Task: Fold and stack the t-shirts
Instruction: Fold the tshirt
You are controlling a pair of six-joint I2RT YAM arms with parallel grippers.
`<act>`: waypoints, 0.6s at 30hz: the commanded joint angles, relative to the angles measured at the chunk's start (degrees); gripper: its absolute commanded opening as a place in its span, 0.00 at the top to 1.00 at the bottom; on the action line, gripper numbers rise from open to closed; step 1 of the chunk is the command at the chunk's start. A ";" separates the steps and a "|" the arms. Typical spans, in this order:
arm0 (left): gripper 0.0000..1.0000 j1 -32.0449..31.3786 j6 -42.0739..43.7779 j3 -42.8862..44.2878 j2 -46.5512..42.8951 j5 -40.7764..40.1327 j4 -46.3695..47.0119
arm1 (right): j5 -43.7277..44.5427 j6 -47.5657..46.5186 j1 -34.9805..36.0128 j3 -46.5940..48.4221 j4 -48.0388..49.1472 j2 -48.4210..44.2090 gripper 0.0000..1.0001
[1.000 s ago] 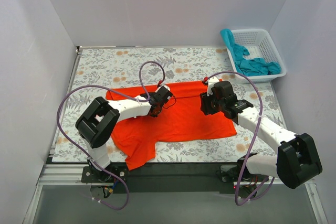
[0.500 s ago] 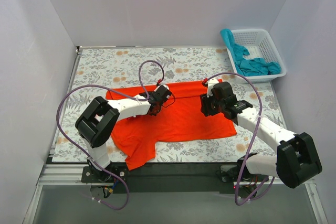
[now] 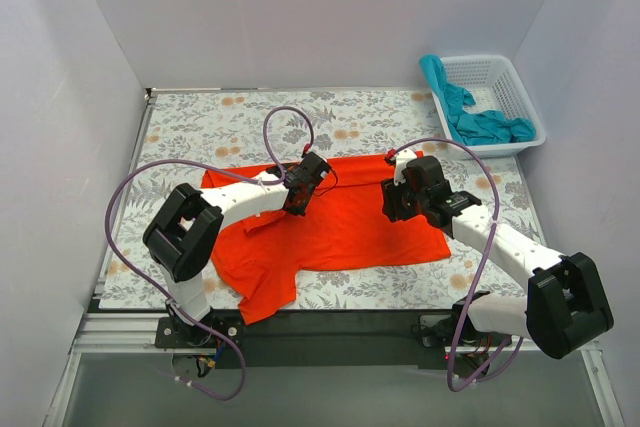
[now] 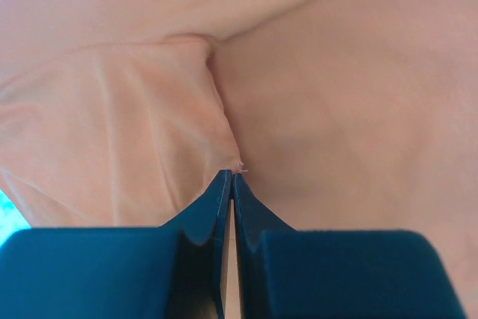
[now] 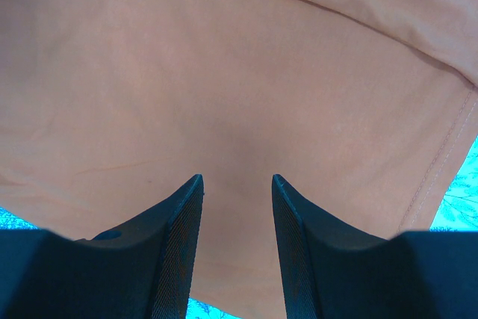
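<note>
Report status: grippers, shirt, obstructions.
Left gripper shut, pinching bright orange-red cloth t-shirt. Right gripper open over it. Teal cloth t-shirt in white plastic lattice basket. No obstruction.

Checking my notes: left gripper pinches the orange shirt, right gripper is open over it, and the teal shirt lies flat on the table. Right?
No. The teal shirt lies bunched in the basket, per the top view; the rest holds.

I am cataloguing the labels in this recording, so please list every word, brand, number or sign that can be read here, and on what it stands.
There is no readable text in any view. The orange-red t-shirt, the teal t-shirt, the white basket, the flowered table cover, the left hand and the right hand all show no print, label or number.
</note>
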 commanded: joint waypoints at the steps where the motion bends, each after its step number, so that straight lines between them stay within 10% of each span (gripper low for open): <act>1: 1.00 0.18 -2.12 1.86 -1.93 4.36 -5.10 | -0.44 -0.63 -0.19 0.14 0.67 -0.96 0.51; 18: 0.94 0.27 -6.59 9.94 2.99 7.09 -8.09 | -0.70 -0.45 -0.28 0.23 0.67 -0.69 0.51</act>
